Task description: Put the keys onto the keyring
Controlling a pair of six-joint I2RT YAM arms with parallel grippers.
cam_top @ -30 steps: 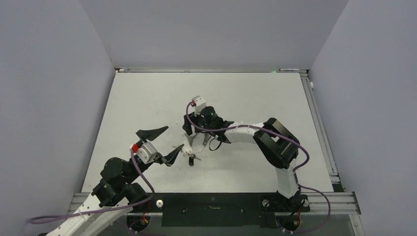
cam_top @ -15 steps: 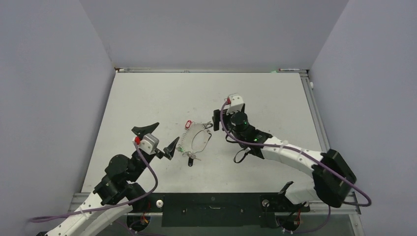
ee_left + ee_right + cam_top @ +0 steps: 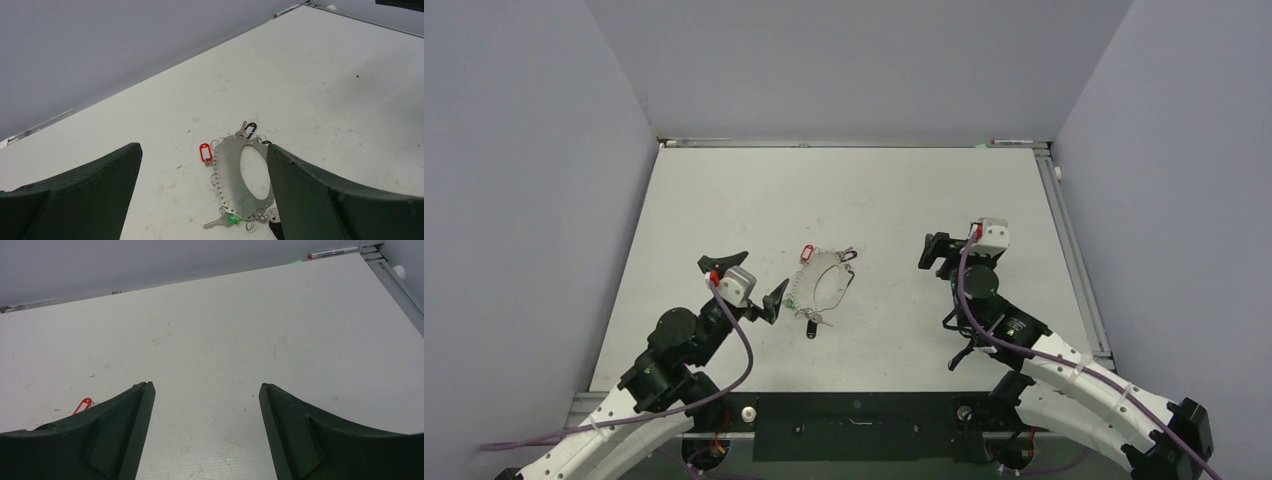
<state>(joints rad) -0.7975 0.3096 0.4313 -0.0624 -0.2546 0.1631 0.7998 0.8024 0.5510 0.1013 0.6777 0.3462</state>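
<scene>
The keyring (image 3: 824, 285) (image 3: 227, 175) lies flat mid-table: a silvery oval plate with a big opening, holes along its rim and small wire rings. The keys lie against its rim. A red tag (image 3: 805, 253) (image 3: 205, 152) (image 3: 82, 404) sits at the far end. A silvery key (image 3: 216, 224) with a green tag (image 3: 231, 218) and more keys (image 3: 812, 320) lie at the near end. A black tag (image 3: 250, 127) lies at the far tip. My left gripper (image 3: 749, 280) (image 3: 204, 149) hovers open just left of the keyring and holds nothing. My right gripper (image 3: 959, 250) (image 3: 206, 385) is open and empty, well to the right.
A marker pen (image 3: 332, 252) lies at the table's far edge. A metal rail (image 3: 1074, 260) runs along the right side. Grey walls close in the left, back and right. The arm bases and a black bar (image 3: 854, 410) line the near edge.
My right arm has swung off the keyring to the right, leaving it flat on the table. Both grippers have opened wider. The left gripper has moved only slightly.
</scene>
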